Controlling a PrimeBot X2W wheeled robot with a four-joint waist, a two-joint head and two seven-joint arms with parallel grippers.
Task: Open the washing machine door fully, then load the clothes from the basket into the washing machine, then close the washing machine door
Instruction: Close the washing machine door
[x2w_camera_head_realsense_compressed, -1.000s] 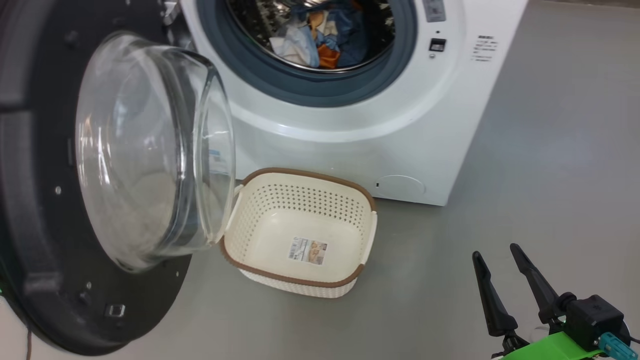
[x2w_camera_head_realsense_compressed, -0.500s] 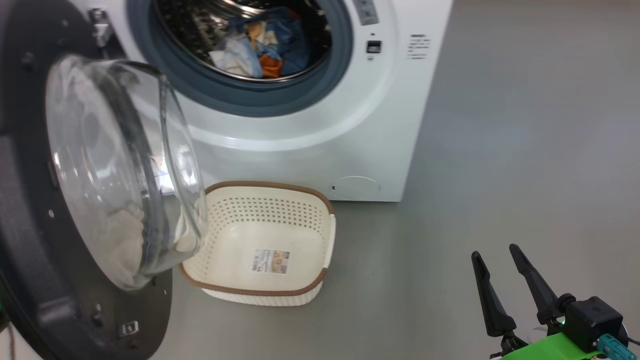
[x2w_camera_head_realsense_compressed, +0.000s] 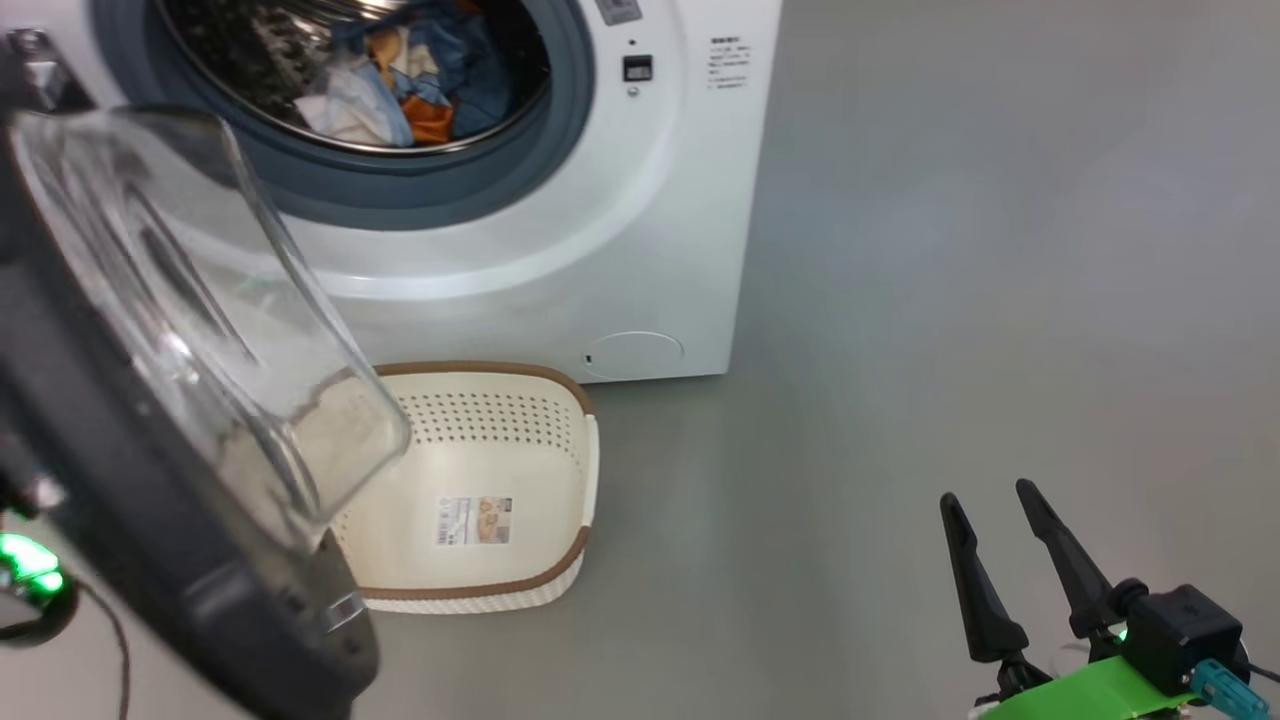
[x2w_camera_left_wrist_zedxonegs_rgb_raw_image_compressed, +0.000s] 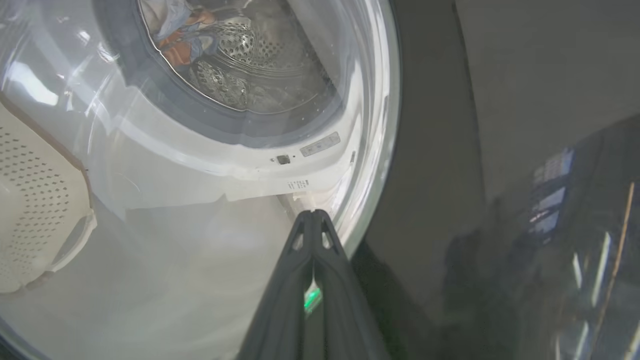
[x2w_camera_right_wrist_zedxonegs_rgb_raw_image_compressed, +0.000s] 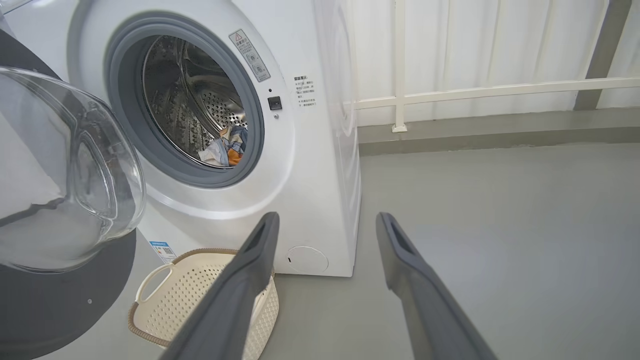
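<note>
Clenched left gripper (x2w_camera_left_wrist_zedxonegs_rgb_raw_image_compressed: 312, 215) sits outside the glossy black round door (x2w_camera_left_wrist_zedxonegs_rgb_raw_image_compressed: 430, 200), white boxy washer (x2w_camera_head_realsense_compressed: 680, 200) beyond; spread right gripper (x2w_camera_head_realsense_compressed: 984, 491) well apart.

Big white boxy front-loading washing machine (x2w_camera_head_realsense_compressed: 640, 250): white shell, blue-grey rubber gasket (x2w_camera_head_realsense_compressed: 570, 140), shiny steel drum (x2w_camera_right_wrist_zedxonegs_rgb_raw_image_compressed: 200, 110) with a dotted hole pattern. The soft clothes (x2w_camera_head_realsense_compressed: 400, 80) in it were light blue, white and orange; the print was too small to read, possibly cartoon figures. The large round washing machine door (x2w_camera_head_realsense_compressed: 200, 600) was glossy black round a clear glass bowl window (x2w_camera_head_realsense_compressed: 200, 300). The small rectangular plastic basket (x2w_camera_head_realsense_compressed: 480, 425) was cream-white with rows of dot perforations, a brown woven-look rim and a beige-and-white label sticker (x2w_camera_head_realsense_compressed: 473, 521). The energy sticker (x2w_camera_right_wrist_zedxonegs_rgb_raw_image_compressed: 163, 251) was blue. The floor (x2w_camera_head_realsense_compressed: 950, 300) was plain grey. On the right gripper (x2w_camera_head_realsense_compressed: 986, 491), the fingers were black and the bracket (x2w_camera_head_realsense_compressed: 1110, 690) bright green.
</note>
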